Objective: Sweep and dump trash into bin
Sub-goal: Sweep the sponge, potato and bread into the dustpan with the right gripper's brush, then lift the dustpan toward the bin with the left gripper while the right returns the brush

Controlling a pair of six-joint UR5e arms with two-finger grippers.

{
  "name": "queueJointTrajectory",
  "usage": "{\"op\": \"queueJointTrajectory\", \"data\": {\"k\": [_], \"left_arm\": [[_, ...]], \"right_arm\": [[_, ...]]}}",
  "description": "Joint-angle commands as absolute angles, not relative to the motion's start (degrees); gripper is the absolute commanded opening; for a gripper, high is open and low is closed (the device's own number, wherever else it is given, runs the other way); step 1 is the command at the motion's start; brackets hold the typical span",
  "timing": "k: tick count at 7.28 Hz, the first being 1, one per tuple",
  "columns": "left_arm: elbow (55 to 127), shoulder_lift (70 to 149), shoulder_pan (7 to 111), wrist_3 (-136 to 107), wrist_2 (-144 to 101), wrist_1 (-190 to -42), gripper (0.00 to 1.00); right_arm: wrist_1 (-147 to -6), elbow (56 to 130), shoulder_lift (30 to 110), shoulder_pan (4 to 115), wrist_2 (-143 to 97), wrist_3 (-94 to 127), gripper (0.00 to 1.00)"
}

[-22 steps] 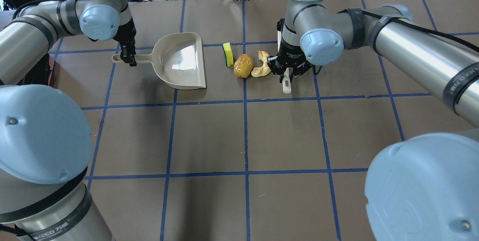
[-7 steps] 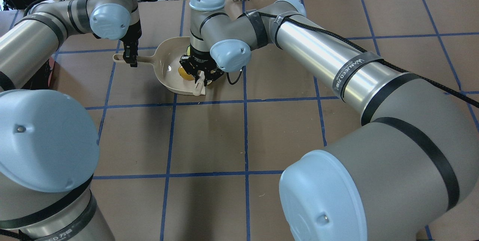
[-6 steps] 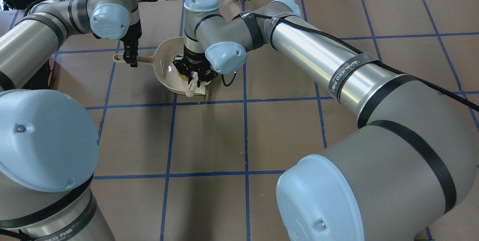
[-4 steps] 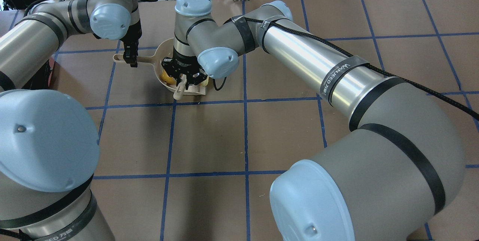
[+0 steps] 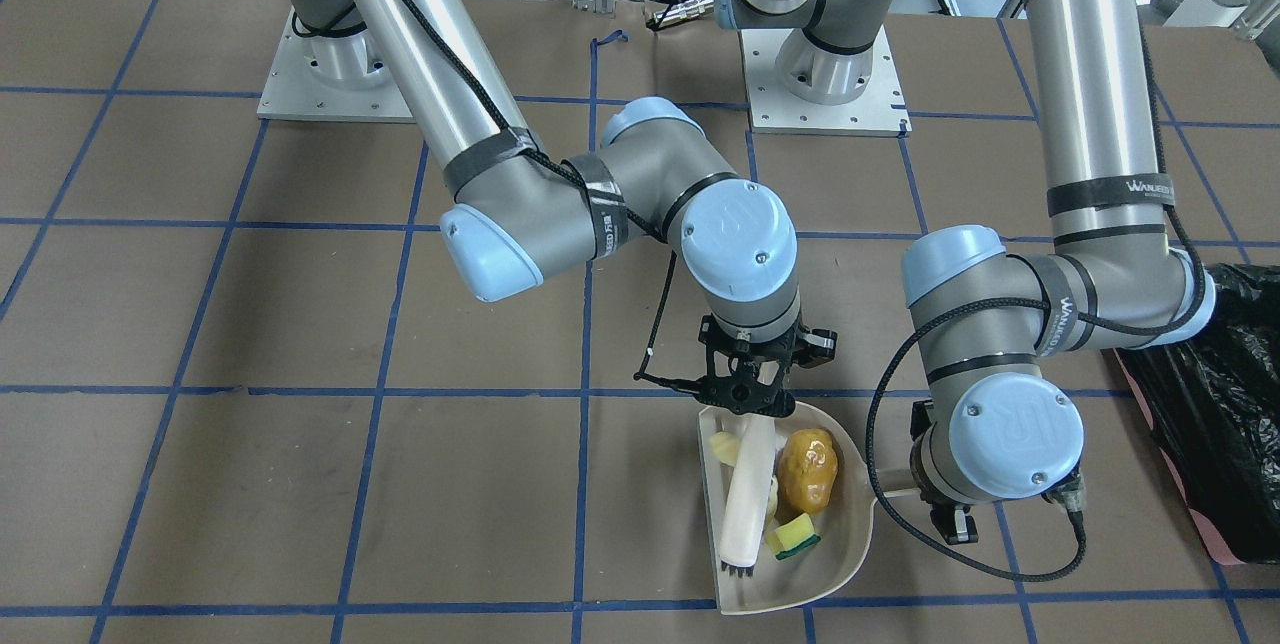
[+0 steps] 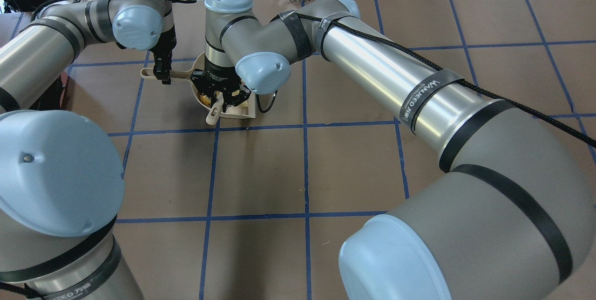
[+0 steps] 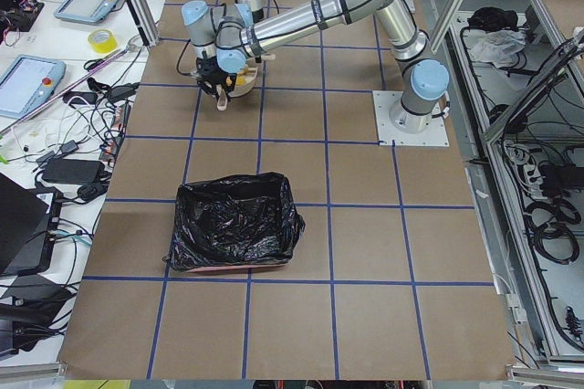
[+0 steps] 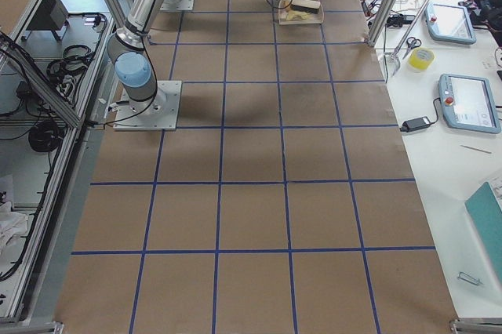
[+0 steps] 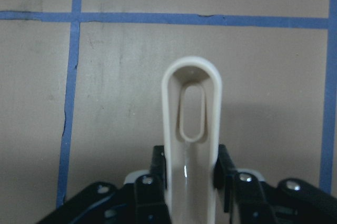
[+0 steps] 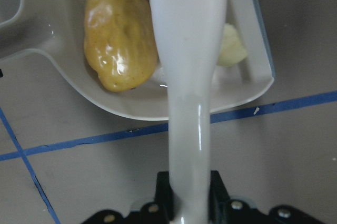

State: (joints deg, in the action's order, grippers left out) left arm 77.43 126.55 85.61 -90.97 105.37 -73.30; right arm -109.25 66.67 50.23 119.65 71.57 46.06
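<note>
Trash [image 5: 808,469] lying in the beige dustpan [image 5: 800,606] on the desk [image 5: 300,484]: glossy potato-like lump [image 10: 120,34] and yellow sponge piece [image 5: 793,535] toward the back wall, pale croissant [image 5: 724,445] partly hidden under the brush [image 5: 748,494] and showing on the mouth side. Right gripper [image 5: 748,406] reaching over from the robot's right, fingers [image 10: 217,192] clamped narrow on the brush handle, brush laid along the pan's open edge like a gate. Left gripper [image 6: 162,75] just beside the pan, fingers pinched tight on the dustpan handle [image 9: 191,129], pan flat on the desk.

Bin [image 7: 187,241], black-lined with pink showing below, well apart from the pan toward the robot's left end of the desk — the side of the handle, not of the mouth. Pan's long axis running roughly toward the bin, handle end nearest, open edge facing away. Left arm by far the nearer to the bin, with the handle in its grip; right arm stretched across from the other side.

Judged the hinge of the coming move: a lift and carry leftward by the left arm, mouth kept raised or blocked, then a turn to tip the open edge down over the bag. Risk, as a guess — round lump rolling out past the brush on lift-off.
</note>
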Motion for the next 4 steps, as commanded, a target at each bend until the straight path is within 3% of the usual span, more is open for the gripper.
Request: {"op": "queueJointTrajectory", "data": {"k": [1, 4], "left_arm": [[77.43, 126.65, 85.61, -90.97, 105.38, -73.3, 0.02], [77.26, 125.25, 85.08, -87.47, 103.72, -74.52, 0.02]], "right_arm": [[-102.59, 66.62, 53.69, 118.92, 71.37, 48.14, 0.0], [-93.37, 67.84, 58.25, 113.23, 78.0, 43.56, 0.0]]}}
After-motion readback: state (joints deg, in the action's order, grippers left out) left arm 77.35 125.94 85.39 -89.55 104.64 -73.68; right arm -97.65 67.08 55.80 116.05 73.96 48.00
